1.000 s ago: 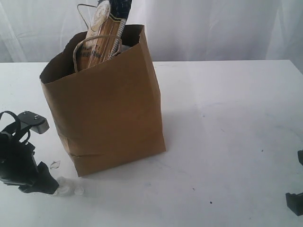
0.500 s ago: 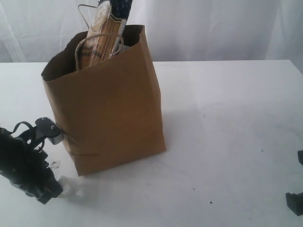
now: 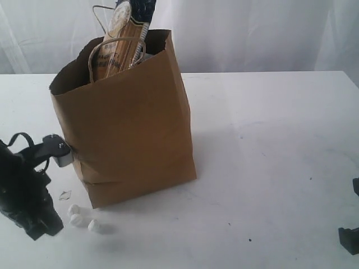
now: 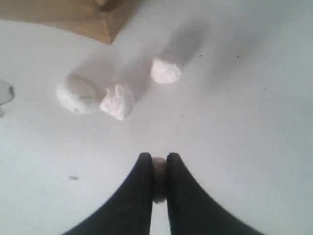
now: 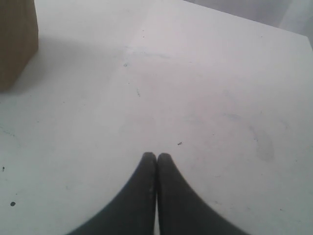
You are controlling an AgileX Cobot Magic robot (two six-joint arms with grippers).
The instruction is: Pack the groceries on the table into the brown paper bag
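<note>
The brown paper bag [image 3: 129, 129] stands upright on the white table [image 3: 269, 145], and a long spaghetti packet [image 3: 120, 39] sticks out of its top. Three small white lumps [image 3: 76, 219] [image 4: 118, 100] lie on the table by the bag's near left corner; in the left wrist view they are spread ahead of the fingers. My left gripper [image 4: 159, 159] is shut on another small white lump [image 4: 159, 181], just left of the loose ones [image 3: 47, 227]. My right gripper [image 5: 156, 156] is shut and empty over bare table at the right edge [image 3: 350, 238].
A small clear scrap [image 3: 65, 195] lies on the table left of the bag's base. The bag's corner [image 5: 17, 39] shows far off in the right wrist view. White curtains hang behind the table.
My left gripper has closed on one lump, with three loose lumps beside it. The right arm has not moved.
</note>
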